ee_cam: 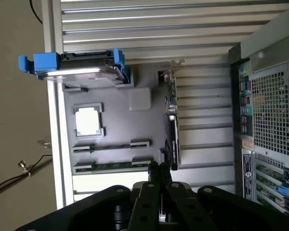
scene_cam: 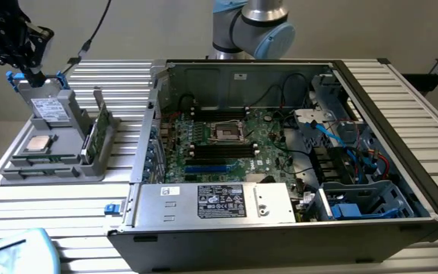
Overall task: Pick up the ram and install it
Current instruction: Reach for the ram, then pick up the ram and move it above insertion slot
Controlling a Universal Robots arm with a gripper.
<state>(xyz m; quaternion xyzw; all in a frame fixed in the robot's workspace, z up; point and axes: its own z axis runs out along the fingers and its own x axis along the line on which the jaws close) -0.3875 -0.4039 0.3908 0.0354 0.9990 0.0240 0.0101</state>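
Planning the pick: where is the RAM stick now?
The ram sits in the grey tray, in the slot farthest from the hard drive, past the processor chip; the tray sits at the exterior view's left, beside the computer case.

Matt grey plastic tray point(ee_cam: 118, 127) on a ribbed bare-metal table point(scene_cam: 52, 208)

A big computer case point(scene_cam: 203, 251) lies open on the metal table point(scene_cam: 59, 211). Inside it is a green board point(scene_cam: 268, 142), and a silver box point(scene_cam: 219, 201) with a label on top. Beside the case sits a gray tray point(scene_cam: 68, 149). A silver hard drive point(scene_cam: 49, 107) with blue tabs stands in the tray. A small square chip point(scene_cam: 38, 144) lies flat near it.
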